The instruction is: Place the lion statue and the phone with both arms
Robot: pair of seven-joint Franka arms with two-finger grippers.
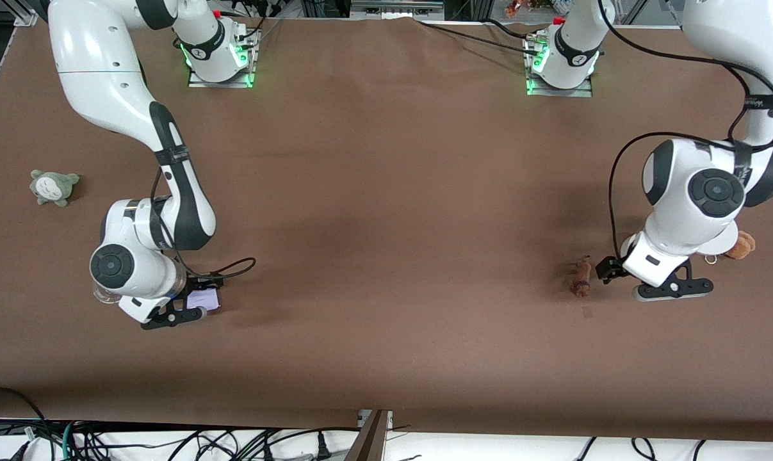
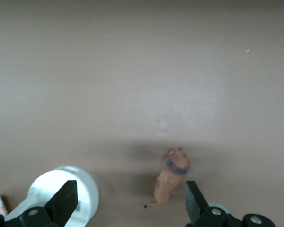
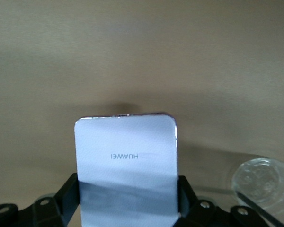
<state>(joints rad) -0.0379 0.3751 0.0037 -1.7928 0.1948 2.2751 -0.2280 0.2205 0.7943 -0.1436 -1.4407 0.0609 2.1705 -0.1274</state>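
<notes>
The lion statue (image 1: pixel 580 276) lies on the brown table toward the left arm's end. In the left wrist view the lion statue (image 2: pixel 173 182) lies ahead of and between the fingers, close to one fingertip (image 2: pixel 193 201). My left gripper (image 1: pixel 673 289) is open and empty, also seen in its own view (image 2: pixel 130 201). My right gripper (image 1: pixel 181 314) is shut on the phone (image 1: pixel 205 299) low at the table, toward the right arm's end. In the right wrist view the pale phone (image 3: pixel 125 151) sits between both fingers of the gripper (image 3: pixel 128 198), touching each.
A white round stand (image 1: pixel 722 243) and a tan plush with a keyring (image 1: pixel 741 245) lie under the left arm; the stand also shows in the left wrist view (image 2: pixel 83 189). A clear glass object (image 3: pixel 260 179) stands beside the right gripper. A grey-green plush (image 1: pixel 54 186) lies near the table's edge.
</notes>
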